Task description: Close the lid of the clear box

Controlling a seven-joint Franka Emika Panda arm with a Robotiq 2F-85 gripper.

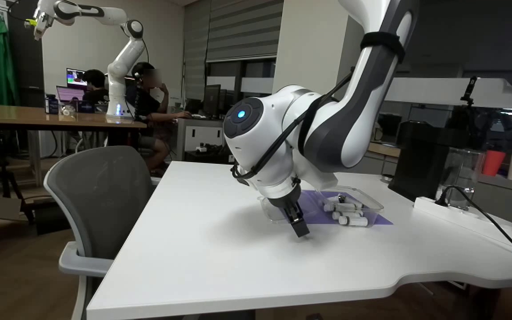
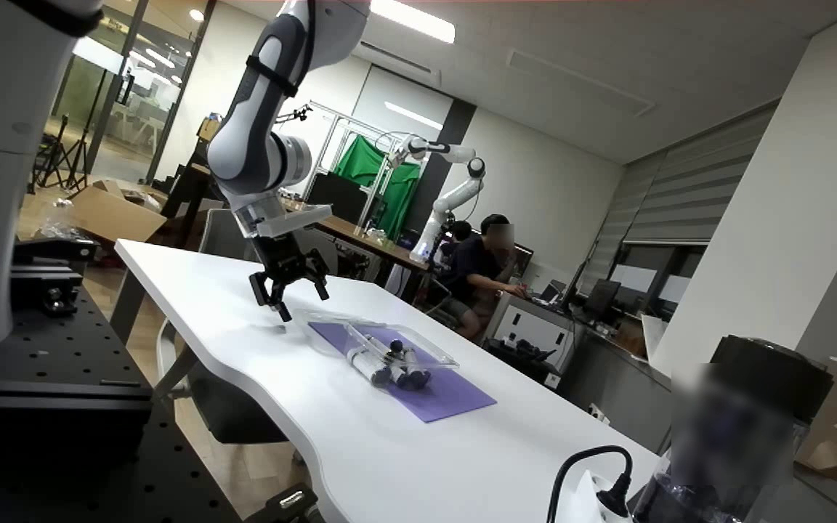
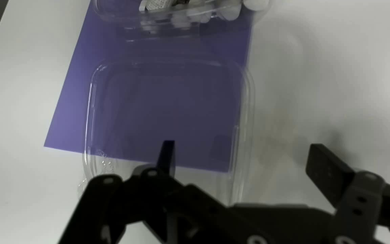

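The clear box [image 3: 113, 15] stands open at the top of the wrist view, with several white tubes [image 3: 198, 10] in it. Its rim also shows in both exterior views [image 1: 378, 205] [image 2: 437, 350]. The lid [image 3: 168, 108] is folded out flat, see-through, partly over the purple sheet and partly over white table. It shows faintly in both exterior views [image 1: 271, 212] [image 2: 322, 335]. My gripper [image 3: 242, 152] is open and empty at the lid's far end from the box. One finger is over the lid; the other is outside its long edge. In an exterior view the gripper [image 2: 304, 305] hangs above the table.
A purple sheet [image 2: 462, 398] lies under the box and part of the lid. A white power strip [image 1: 456, 229] with a black cable and a dark appliance [image 1: 420, 164] stand beyond the box. A grey chair [image 1: 100, 204] is at the table's edge.
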